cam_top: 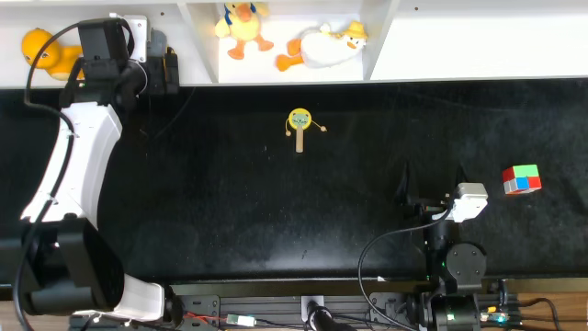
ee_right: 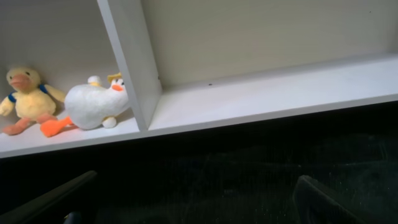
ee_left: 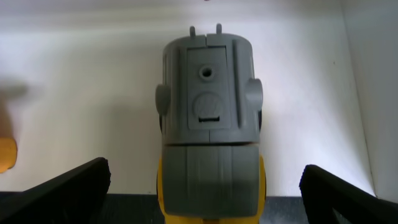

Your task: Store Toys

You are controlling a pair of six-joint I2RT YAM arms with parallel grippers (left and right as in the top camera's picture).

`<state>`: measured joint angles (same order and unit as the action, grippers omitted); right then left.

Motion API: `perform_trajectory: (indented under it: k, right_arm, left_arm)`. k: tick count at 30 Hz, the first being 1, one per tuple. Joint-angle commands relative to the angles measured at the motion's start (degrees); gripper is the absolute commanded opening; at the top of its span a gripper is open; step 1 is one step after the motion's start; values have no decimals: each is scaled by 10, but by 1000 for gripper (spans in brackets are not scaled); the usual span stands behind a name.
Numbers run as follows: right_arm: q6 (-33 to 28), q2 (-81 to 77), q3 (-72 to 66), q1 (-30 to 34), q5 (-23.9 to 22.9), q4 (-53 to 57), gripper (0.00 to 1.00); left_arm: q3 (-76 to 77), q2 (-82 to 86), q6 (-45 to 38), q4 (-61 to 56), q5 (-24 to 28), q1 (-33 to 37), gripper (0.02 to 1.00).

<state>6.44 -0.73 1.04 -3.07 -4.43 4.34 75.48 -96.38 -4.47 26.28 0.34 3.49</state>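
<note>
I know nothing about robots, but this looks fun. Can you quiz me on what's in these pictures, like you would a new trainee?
1. True or false: the coloured cube is already on the shelf.
2. The yellow plush duck shares its shelf compartment with: A) the white plush duck B) the coloured cube C) nothing.
3. Fill in: the left gripper has its fingers ___, one on either side of the grey toy.

Key:
1. False; it lies on the black table.
2. A.
3. Open.
</note>
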Motion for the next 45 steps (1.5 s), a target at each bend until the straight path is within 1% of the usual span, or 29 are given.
perform_trajectory:
  k: [1,5,10,13,14,17,20,24,27,29,32,33,36,40,45]
  right_arm:
    - [4,5,-8,1,4,-2,993]
    - [4,5,-8,1,4,-2,996]
    - [4,5,-8,1,4,-2,998]
    - [4,5,-8,1,4,-2,993]
    - [4,5,-8,1,4,-2,993]
    - [4,5,-8,1,4,-2,993]
    - [4,5,-8,1,4,-2,996]
    - [4,5,-8,1,4,-2,996]
    - [4,5,-8,1,4,-2,996]
    - [4,5,-8,1,4,-2,993]
    - [4,5,-8,1,4,-2,996]
    - [4,5,-8,1,4,-2,996]
    - [4,5,-8,1,4,-2,993]
    - [4,5,-8,1,4,-2,993]
    - [4,5,-8,1,4,-2,1000]
  left_arm:
    - [-68,63,0,-15,-5,2,998]
    - [-181,144,0,-47,-5,2,998]
    - [-306,278,-1,-60,-6,2,998]
    - [-365,360,0,-70,-42,3,998]
    - [-384,392,3,-69,-43,3,998]
    - [-440,479,53,-84,-28,3,998]
    - [-498,560,89,-154,-19,-6,998]
    - [-584,656,90,-281,-13,-34,998]
    - [-649,757,90,-331,-16,-43,998]
    - [-690,821,74,-356,-17,-46,998]
    - [-744,891,22,-388,-17,-52,998]
    - [-753,905,12,-381,-15,-52,998]
    - [-751,941,-3,-305,-26,-52,998]
    - [-751,962,-5,-213,-35,-47,998]
    - [-750,962,-17,-214,-29,-47,998]
